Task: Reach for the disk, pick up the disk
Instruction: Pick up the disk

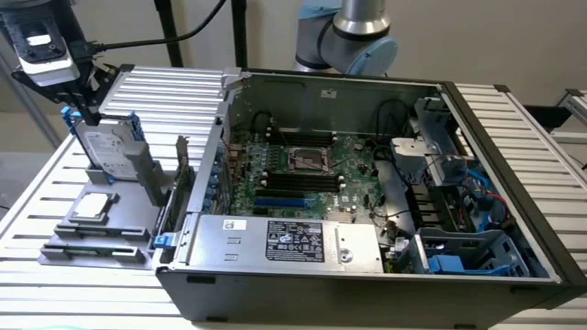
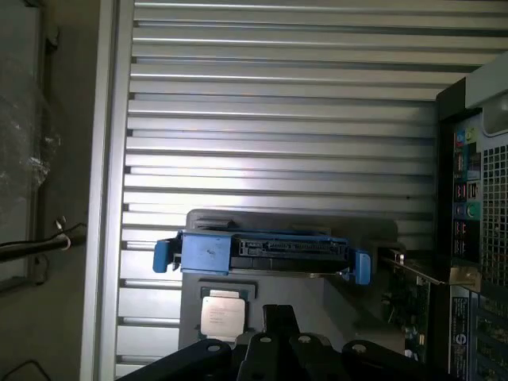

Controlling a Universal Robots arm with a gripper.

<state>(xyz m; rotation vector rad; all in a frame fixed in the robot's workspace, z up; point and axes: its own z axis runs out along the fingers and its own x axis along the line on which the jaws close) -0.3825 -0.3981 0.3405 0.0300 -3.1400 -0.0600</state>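
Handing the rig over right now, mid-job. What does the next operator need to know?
Gripper: fingers shut, holding nothing, just over the disk's top edge; I cannot tell if it touches.
Disk: upright in the grey holder, to the exterior view's left of the open case.
Done: arm brought to the disk.
Left: disk not gripped, not lifted.
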